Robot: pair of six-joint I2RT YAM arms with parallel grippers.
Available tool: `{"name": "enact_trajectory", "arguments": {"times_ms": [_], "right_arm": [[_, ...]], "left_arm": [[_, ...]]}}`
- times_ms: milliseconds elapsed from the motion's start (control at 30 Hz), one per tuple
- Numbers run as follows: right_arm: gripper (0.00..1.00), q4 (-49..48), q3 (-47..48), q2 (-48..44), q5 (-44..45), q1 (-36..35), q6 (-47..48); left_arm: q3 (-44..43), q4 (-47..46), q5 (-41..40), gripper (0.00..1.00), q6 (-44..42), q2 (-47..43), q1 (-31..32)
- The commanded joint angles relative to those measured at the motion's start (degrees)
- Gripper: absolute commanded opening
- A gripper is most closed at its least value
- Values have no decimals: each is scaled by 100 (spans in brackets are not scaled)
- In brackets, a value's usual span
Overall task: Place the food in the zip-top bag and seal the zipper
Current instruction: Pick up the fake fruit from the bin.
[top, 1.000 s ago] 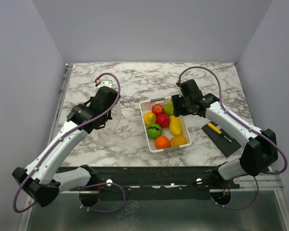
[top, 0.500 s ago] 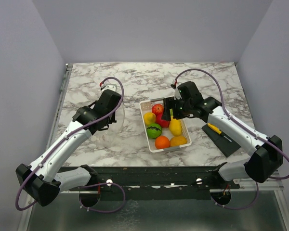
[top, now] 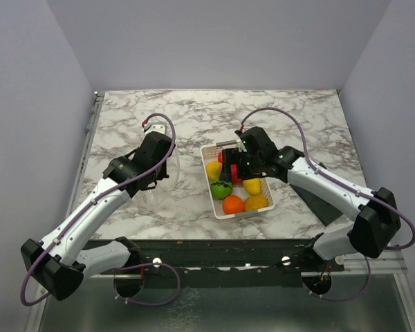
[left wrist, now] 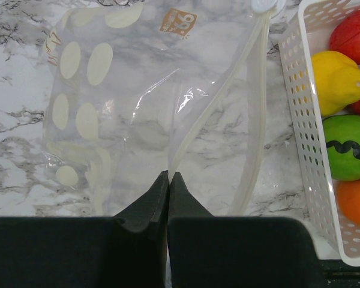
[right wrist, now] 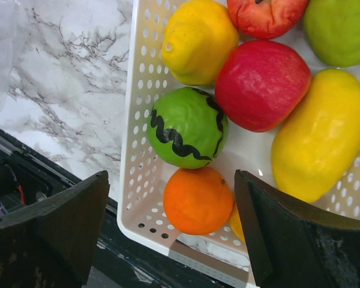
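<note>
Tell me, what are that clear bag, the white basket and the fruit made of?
The zip-top bag looks like thin clear plastic film: the marbled table shows through and wrinkles glint. The basket seems rigid white plastic, its wall punched with holes. The fruits look like smooth moulded plastic, probably toys.

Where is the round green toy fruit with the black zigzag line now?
In the right wrist view the green fruit lies in the white slotted plastic basket, by its left wall, between the yellow lemon and the orange fruit.
</note>
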State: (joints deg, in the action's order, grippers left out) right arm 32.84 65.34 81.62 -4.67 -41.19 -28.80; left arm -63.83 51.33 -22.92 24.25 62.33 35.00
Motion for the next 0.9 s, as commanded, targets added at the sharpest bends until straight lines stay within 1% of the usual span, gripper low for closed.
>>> {"name": "enact_trajectory", "arguments": {"times_ms": [0,167,267,300,667,867], "right_arm": [[91,-181,-165,282,400,-75,-520],[93,-255,-249,487,617,-167,-874],[99,-350,-310,554,601,-176,-1036],[99,-363,-319,582,599,-182,-1077],[100,-598,-420,960,570,-206,-1467],[97,-674,-401,1187,557,-249,-1561]], "left_arm": [[90,-110,182,0,77,-136,-2],[83,-104,182,0,55,-183,0],[90,-94,174,0,54,-199,-2],[86,-94,174,0,54,-202,-1],[56,-30,165,0,46,-245,-3],[38,7,174,0,50,-247,-2]]}}
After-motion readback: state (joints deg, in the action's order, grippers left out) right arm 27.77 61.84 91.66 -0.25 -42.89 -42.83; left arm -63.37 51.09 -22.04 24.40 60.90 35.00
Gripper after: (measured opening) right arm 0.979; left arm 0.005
